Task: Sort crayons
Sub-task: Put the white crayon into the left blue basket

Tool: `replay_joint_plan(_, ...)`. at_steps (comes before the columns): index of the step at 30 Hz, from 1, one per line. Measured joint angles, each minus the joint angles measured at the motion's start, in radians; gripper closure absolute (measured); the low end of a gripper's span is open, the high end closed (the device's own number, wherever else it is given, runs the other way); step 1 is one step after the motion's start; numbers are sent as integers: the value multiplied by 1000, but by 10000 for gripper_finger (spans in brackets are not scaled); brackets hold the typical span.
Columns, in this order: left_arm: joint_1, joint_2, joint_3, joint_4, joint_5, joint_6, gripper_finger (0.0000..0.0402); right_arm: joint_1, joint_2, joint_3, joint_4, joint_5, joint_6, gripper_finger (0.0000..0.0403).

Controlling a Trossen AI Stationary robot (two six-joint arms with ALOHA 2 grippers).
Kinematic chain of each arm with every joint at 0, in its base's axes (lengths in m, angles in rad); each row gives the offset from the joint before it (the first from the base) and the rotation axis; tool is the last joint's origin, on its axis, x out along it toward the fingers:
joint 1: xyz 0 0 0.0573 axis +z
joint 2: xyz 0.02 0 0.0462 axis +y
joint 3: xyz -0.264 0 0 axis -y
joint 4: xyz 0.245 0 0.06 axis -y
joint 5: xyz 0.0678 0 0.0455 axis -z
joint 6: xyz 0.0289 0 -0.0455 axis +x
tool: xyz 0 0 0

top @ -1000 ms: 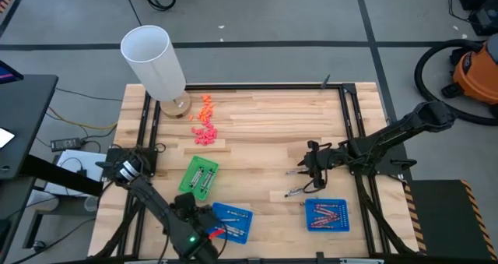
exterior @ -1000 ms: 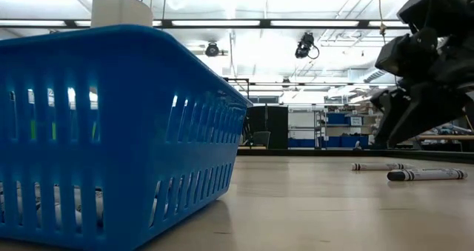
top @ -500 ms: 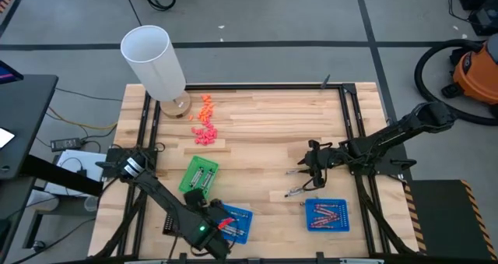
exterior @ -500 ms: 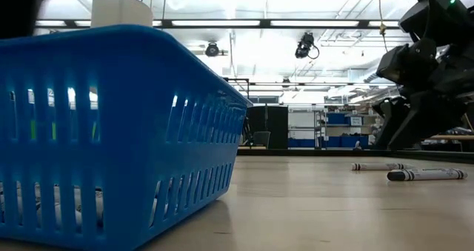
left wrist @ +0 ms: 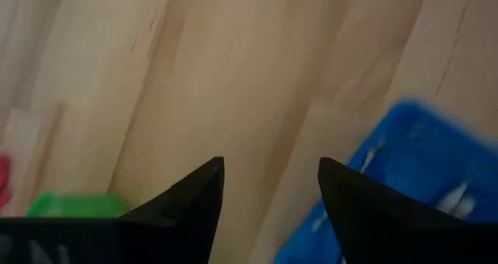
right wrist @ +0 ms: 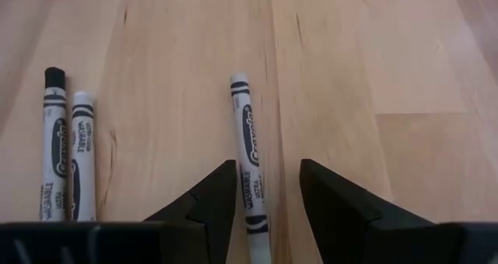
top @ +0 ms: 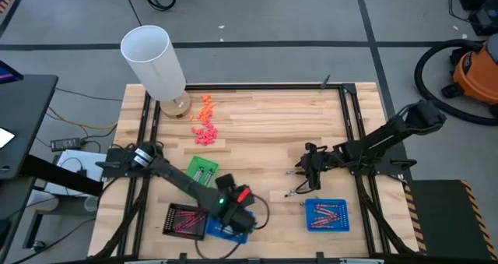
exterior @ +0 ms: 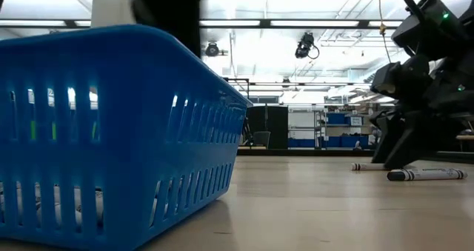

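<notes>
Crayons (right wrist: 250,159) lie on the wooden table (top: 264,124). One lies between the fingers of the right gripper (right wrist: 261,188), whose jaws are spread with nothing held. Two more crayons (right wrist: 65,151) lie side by side nearby. More crayons sit in the blue tray (top: 326,215), the green tray (top: 201,173) and the dark tray (top: 185,220). The left gripper (left wrist: 271,186) hangs above the table next to another blue tray (left wrist: 405,186). Its fingers are wide apart and hold nothing.

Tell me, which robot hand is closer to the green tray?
The left. The left hand hangs just beside the green tray, over the near blue tray. The right hand is far across the table, above loose crayons.
</notes>
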Motion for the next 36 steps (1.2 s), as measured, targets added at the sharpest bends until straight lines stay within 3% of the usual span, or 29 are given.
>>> replay_joint_plan(5, 62, 0, 0, 155, -17, 83, 182, 0, 2, 0, -3, 1, 14, 261)
replay_joint_plan(13, 88, 13, -2, 388, -166, 369, 182, 0, 4, 2, -26, 0, 44, 309)
replay_joint_plan(21, 101, 37, -1, 512, -160, 558, 182, 0, 5, 1, -40, -4, 76, 351)
replay_joint_plan(26, 111, 48, -1, 503, -133, 569, 182, 0, 2, 5, -47, -5, 90, 371)
replay_joint_plan(30, 130, 48, -1, 418, -123, 477, 182, 0, 3, 22, -58, -5, 90, 369)
replay_joint_plan(36, 187, 61, 0, 370, -5, 376, 182, 0, 7, 54, -69, -8, 73, 367)
